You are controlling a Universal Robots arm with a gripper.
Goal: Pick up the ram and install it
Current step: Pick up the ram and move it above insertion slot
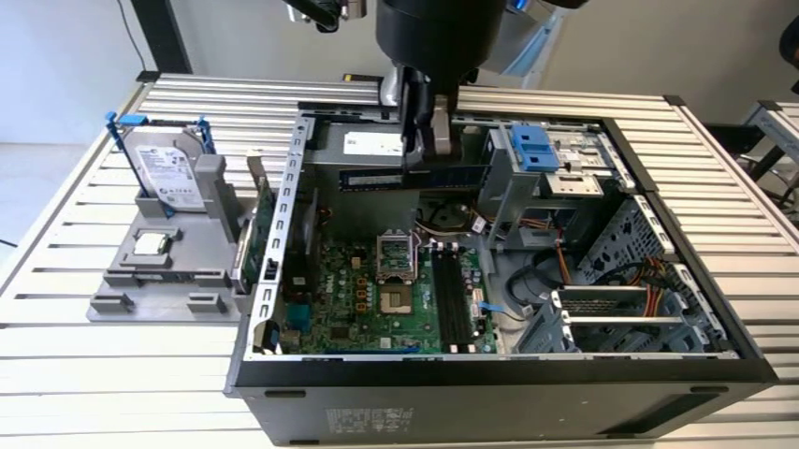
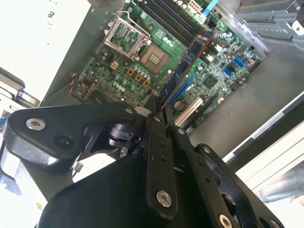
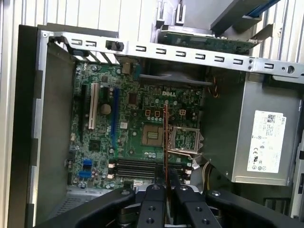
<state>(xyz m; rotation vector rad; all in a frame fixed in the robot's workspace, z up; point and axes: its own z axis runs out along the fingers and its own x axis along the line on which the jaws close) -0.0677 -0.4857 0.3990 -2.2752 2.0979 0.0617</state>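
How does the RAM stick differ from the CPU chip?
The RAM stick is long, slim and dark; the CPU chip is small, square and silvery. The RAM stick is clamped on edge in the gripper above the open case; the CPU chip lies flat on the grey stand outside it. Neither sits on the motherboard.

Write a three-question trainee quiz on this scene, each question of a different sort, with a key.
1. True or false: the pincer is shut on the ram and holds it above the open case.
2. Where is the hard drive? A: inside the case. B: on the grey stand, outside the case at the exterior view's left. C: in the pincer.
3. Fill in: in both wrist views the ram hangs edge-on over the green ___, not yet seated in the black slots.

Key: 1 true. 2 B. 3 motherboard.
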